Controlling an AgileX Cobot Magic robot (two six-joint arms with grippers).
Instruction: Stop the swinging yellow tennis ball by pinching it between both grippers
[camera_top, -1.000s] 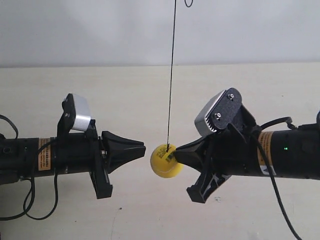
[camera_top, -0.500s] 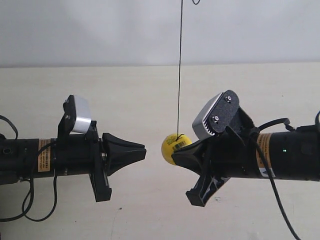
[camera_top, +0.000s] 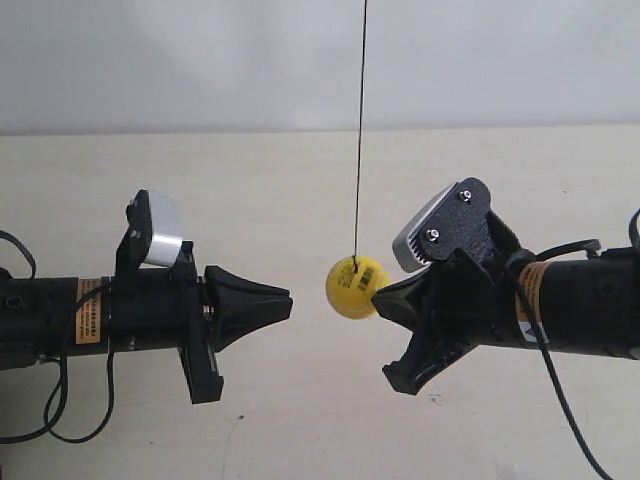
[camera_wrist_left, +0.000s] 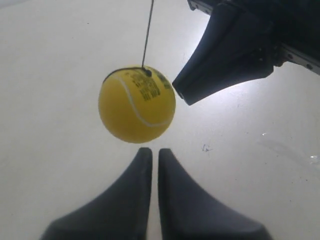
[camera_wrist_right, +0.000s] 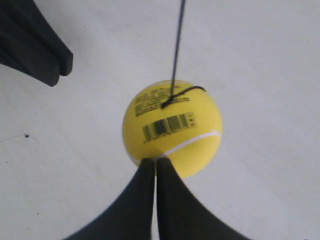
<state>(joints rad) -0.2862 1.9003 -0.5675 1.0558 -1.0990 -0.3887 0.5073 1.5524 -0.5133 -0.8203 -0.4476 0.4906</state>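
Observation:
The yellow tennis ball (camera_top: 354, 287) hangs on a thin dark string (camera_top: 361, 130) between the two arms, barcode sticker near its top. My right gripper (camera_top: 378, 298) is the arm at the exterior view's right. It is shut, and its pointed tips touch the ball's side. In the right wrist view the ball (camera_wrist_right: 172, 127) sits right at the shut tips of the right gripper (camera_wrist_right: 156, 161). My left gripper (camera_top: 290, 300) is shut too and stands a short gap away from the ball. The left wrist view shows the ball (camera_wrist_left: 137, 104) just beyond the left gripper (camera_wrist_left: 151, 150).
Both arms lie level above a pale tabletop (camera_top: 300, 420), with a white wall (camera_top: 200, 60) behind. Black cables (camera_top: 60, 400) loop under the arm at the exterior view's left. A cable (camera_top: 560, 400) hangs from the other arm.
The ball has swung to the right and risen slightly. The right gripper has drawn back to the right, staying at the ball's side. The left arm has barely moved.

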